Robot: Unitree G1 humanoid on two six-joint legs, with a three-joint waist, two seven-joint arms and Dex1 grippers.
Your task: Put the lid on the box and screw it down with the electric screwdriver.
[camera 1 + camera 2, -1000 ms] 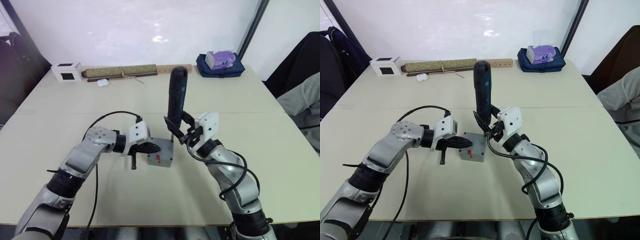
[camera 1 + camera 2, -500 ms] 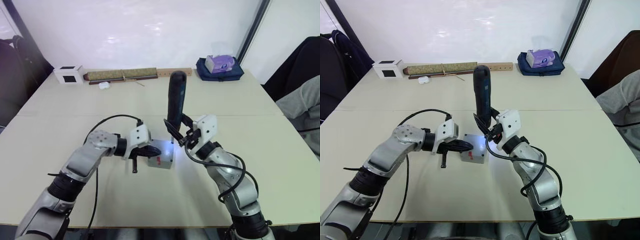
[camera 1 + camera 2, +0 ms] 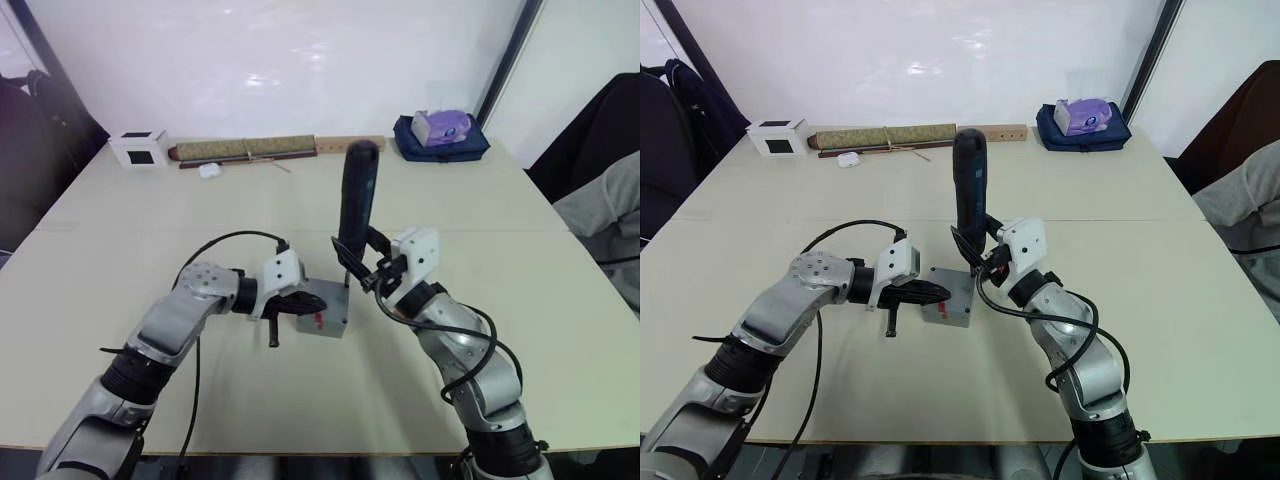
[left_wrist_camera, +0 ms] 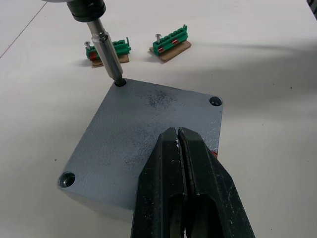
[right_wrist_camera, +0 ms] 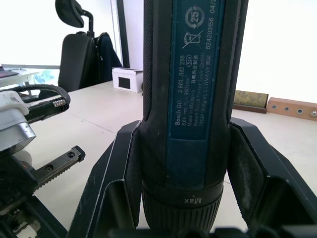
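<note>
The grey box point(image 3: 324, 321) sits mid-table with the flat grey lid point(image 4: 133, 129) lying square on top of it. My left gripper point(image 4: 179, 134) is shut, its two black fingers together and resting tip-down on the lid near one edge. I hold the dark electric screwdriver point(image 3: 355, 205) upright with my right gripper point(image 3: 362, 268), which is shut around its lower body. The thin metal bit point(image 4: 109, 54) stands in the lid's corner hole on the screwdriver's side. Two other corner holes show on the lid.
Two small green circuit boards point(image 4: 170, 43) lie just beyond the box. Along the table's far edge are a white cube point(image 3: 137, 148), a long rolled mat point(image 3: 245, 148), a wooden strip and a blue bag point(image 3: 440, 135) with tissues. A chair with grey clothing stands at the right.
A bright glow on the box top half a second ago has gone out. Both grippers and the screwdriver stay where they were; the camera has shifted slightly.
</note>
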